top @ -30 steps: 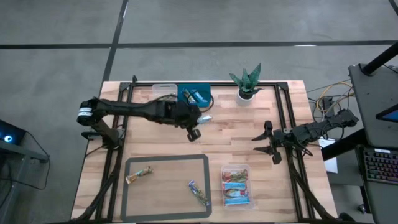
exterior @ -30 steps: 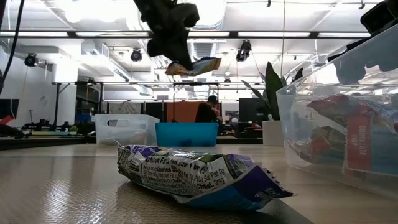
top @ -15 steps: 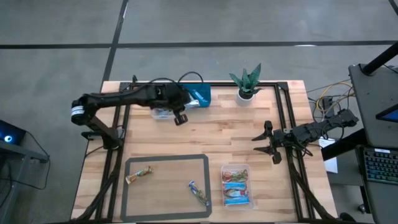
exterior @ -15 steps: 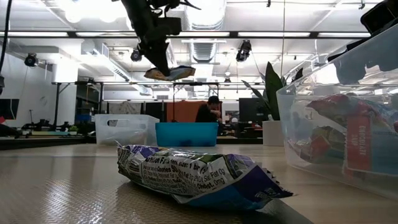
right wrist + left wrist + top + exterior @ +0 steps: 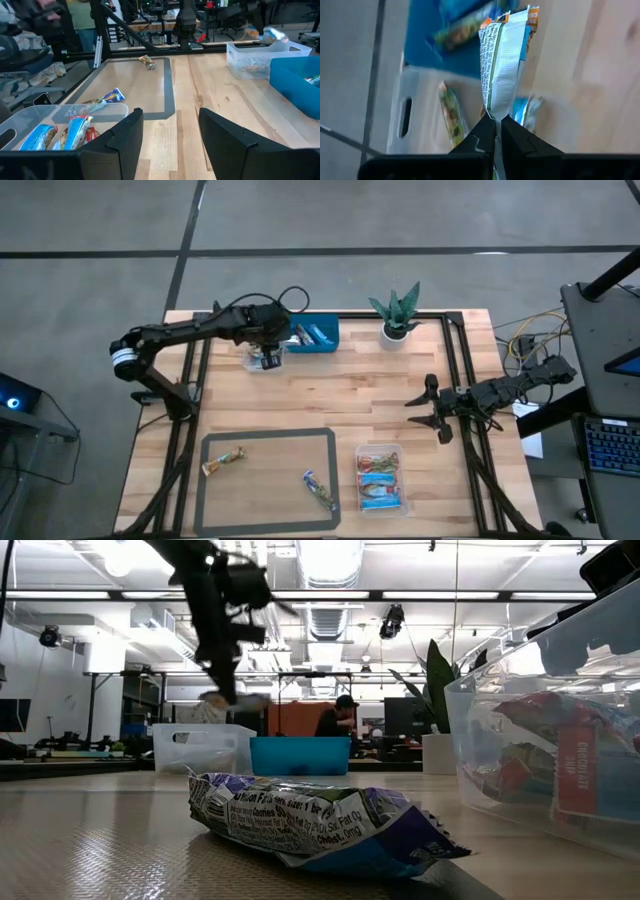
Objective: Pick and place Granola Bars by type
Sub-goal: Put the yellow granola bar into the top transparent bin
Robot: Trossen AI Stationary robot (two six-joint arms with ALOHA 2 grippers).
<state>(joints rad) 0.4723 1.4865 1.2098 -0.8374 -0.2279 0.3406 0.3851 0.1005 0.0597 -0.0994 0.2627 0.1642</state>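
Note:
My left gripper (image 5: 268,358) hangs over the clear tub (image 5: 258,352) at the table's far left, shut on a silvery-white granola bar (image 5: 502,55) with an orange end. That tub holds a greenish bar (image 5: 451,107) and another bar (image 5: 525,107). Beside it stands the teal bin (image 5: 314,333) with bars inside. Two bars (image 5: 224,460) (image 5: 320,489) lie on the grey mat (image 5: 268,438). My right gripper (image 5: 430,412) waits open at the table's right side, with nothing between its fingers. My left gripper pinches the bar by the crimped end of its wrapper (image 5: 491,107) between its two fingers (image 5: 481,134). The fingers slant down from above and lie along the bar. The bar sticks out past the fingertips, lifted clear above the tub.
A second clear tub (image 5: 381,477) with several bars stands at the near right, beside the mat. A potted plant (image 5: 396,315) stands at the far edge, right of the teal bin. Bare wood lies between the mat and the far containers.
My left gripper has carried the bar from over the table's middle toward the far left, past the teal bin and over the clear tub, sinking a little and rolling about its own axis. It has stayed shut on the bar, which stays clear of everything.

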